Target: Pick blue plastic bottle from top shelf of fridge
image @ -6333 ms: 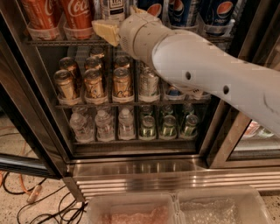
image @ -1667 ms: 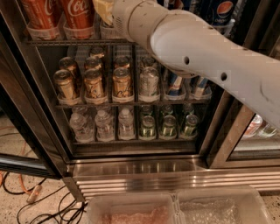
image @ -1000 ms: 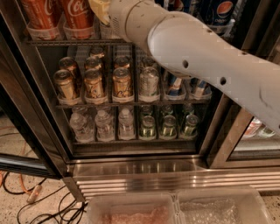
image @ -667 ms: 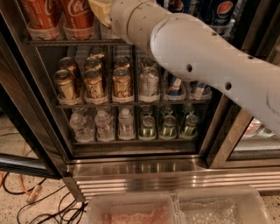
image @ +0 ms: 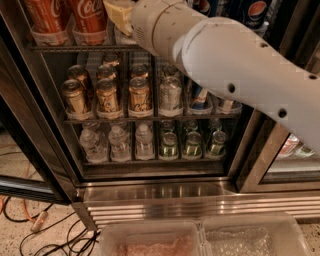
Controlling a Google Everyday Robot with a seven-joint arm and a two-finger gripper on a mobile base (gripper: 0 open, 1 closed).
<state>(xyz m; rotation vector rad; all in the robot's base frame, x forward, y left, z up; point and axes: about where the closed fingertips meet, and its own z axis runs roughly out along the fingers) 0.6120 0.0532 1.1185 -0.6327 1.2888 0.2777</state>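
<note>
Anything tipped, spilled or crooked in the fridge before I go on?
Nothing stands out. The Coca-Cola bottles on the top shelf and the cans and small bottles below stand upright in rows. The tool is at the top shelf, beside them.

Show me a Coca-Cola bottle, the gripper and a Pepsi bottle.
Coca-Cola bottle (image: 90, 14): camera view, its red label.
gripper (image: 118, 12): camera view, top edge, right of that bottle, its pale yellow tip.
Pepsi bottle (image: 255, 11): camera view, its round logo.
</note>
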